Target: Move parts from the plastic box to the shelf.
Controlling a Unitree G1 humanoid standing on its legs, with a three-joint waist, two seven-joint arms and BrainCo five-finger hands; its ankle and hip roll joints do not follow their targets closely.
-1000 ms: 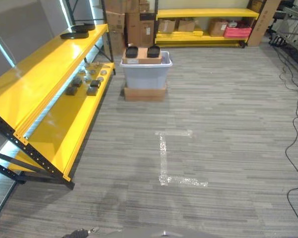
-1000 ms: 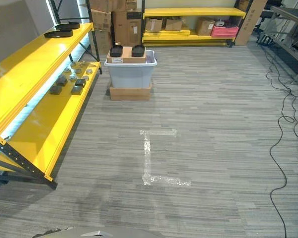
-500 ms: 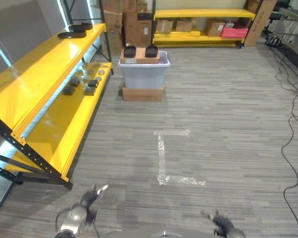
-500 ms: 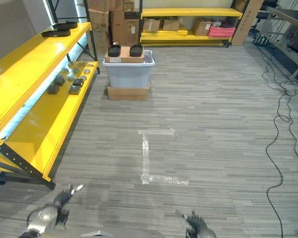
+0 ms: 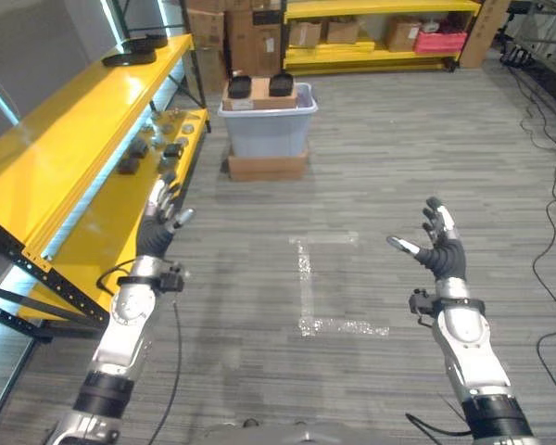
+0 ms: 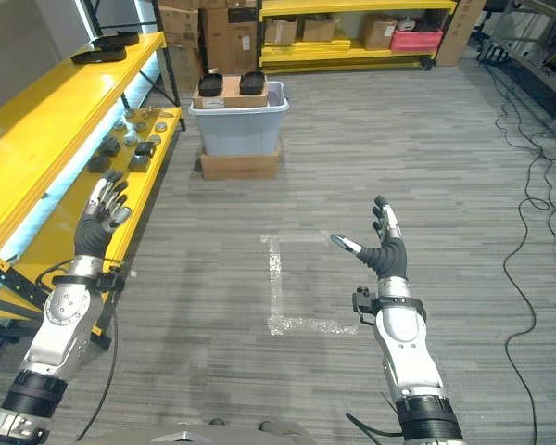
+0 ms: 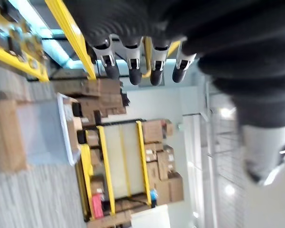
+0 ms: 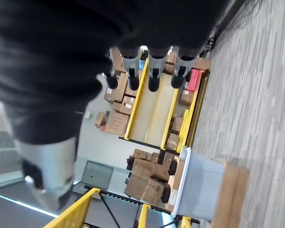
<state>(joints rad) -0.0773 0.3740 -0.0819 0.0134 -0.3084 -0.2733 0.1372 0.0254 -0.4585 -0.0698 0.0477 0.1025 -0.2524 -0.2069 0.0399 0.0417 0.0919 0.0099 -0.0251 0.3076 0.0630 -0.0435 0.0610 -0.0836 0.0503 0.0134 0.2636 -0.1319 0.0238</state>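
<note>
A grey plastic box (image 5: 268, 130) stands on a flat cardboard box far ahead on the floor, with two black parts (image 5: 259, 86) on a carton at its rim. The yellow shelf (image 5: 69, 139) runs along the left; its lower level (image 5: 130, 222) carries several small dark and silver parts (image 5: 154, 148). Two flat black parts (image 5: 134, 51) lie on the top level's far end. My left hand (image 5: 157, 230) is raised beside the shelf's lower edge, fingers straight and empty. My right hand (image 5: 437, 247) is raised over the floor, fingers spread, empty. Both are far from the box.
White tape (image 5: 320, 283) forms an angle on the striped grey floor between my hands. A second yellow rack (image 5: 380, 37) with cardboard boxes and a pink crate (image 5: 438, 41) lines the far wall. Stacked cartons (image 5: 232, 32) stand behind the plastic box. Black cables (image 5: 551, 176) run along the right.
Both arms have come up from the bottom edge to chest height with fingers spread. The camera has shifted a little; the box and shelf sit higher in the picture.
</note>
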